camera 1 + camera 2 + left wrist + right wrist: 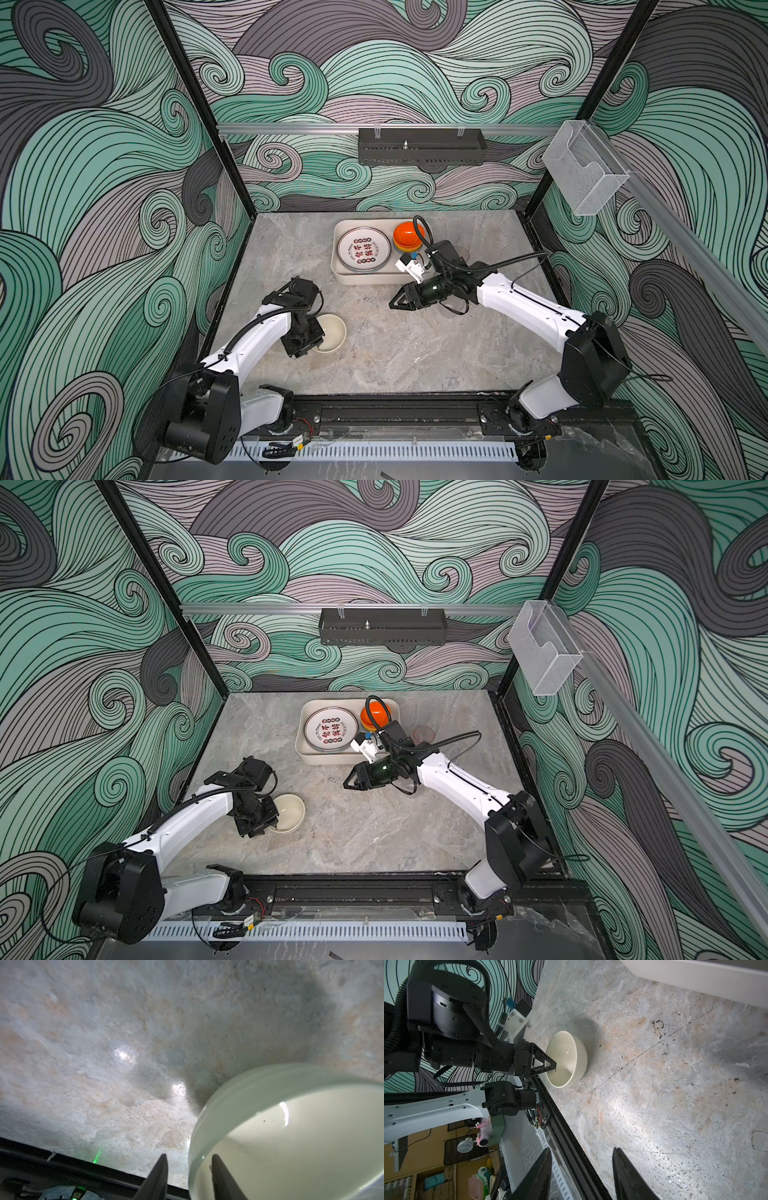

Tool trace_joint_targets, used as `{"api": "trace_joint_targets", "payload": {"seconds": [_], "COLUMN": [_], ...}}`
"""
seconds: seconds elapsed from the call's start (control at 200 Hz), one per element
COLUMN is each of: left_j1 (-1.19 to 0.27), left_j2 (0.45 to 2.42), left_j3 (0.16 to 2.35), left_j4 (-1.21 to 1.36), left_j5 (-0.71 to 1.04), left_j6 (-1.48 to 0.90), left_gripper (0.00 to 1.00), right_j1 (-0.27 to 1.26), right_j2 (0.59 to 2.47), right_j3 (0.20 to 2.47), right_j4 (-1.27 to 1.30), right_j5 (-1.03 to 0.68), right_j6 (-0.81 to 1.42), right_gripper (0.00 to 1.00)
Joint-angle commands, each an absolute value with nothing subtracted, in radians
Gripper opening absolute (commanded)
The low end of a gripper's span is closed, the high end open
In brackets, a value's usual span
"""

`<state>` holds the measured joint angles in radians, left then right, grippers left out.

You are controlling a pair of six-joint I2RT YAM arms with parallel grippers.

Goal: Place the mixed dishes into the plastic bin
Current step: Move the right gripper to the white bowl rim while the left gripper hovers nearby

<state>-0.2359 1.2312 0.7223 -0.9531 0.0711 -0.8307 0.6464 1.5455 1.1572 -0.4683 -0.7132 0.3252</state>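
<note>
Nearest you, left-near part of the worktop (415, 357): the cream bowl (333, 332) sits upright on the marble, well apart from the bin. Your left gripper (188, 1157) is over its rim on the near-left side, jaws spread astride the wall. One finger (222, 1180) is inside the bowl. The other is outside, with bare worktop showing between it and the wall, so there's no pinch on it. The right wrist view agrees: a fingertip dipped just inside the rim, bowl flat on the surface

Mid worktop: your right gripper (397, 302) hangs above the surface, pointing left, just in front of the bin's near wall by its right-near corner. Jaws spread, nothing between them

Far edge, centre: the plastic bin (345, 279). In its left half a white plate (363, 249) with red and black characters lies flat, and another rim shows under it. In the right half an orange bowl (407, 233) sits upright on top of a stack. Yellow and blue edges show below it, partly hidden

Just right of the bin a translucent cup (424, 732) stands on the worktop, outside the bin
</note>
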Motion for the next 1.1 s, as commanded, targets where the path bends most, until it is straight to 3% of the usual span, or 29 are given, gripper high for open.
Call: {"api": "trace_joint_targets", "payload": {"seconds": [0.0,0.595,1.096], "left_j1": [-0.229,-0.229,-0.246], "left_j2": [1.252,1.236,1.237], "left_j3": [0.717,0.775,0.939], "left_j4": [-0.925,-0.943,-0.99], "left_j5": [0.086,0.136,0.21], "left_j6": [-0.829,-0.785,-0.712], "left_gripper": [0.33,0.0,0.0], "right_j1": [0.659,0.664,0.652], "right_j2": [1.564,1.608,1.556], "right_j3": [1.158,1.169,1.22], "right_j4": [-0.445,-0.46,-0.537], "right_j5": [-0.72,-0.654,-0.527], "right_j6": [0.321,0.324,0.352], "right_gripper": [0.48,0.47,0.49]}}
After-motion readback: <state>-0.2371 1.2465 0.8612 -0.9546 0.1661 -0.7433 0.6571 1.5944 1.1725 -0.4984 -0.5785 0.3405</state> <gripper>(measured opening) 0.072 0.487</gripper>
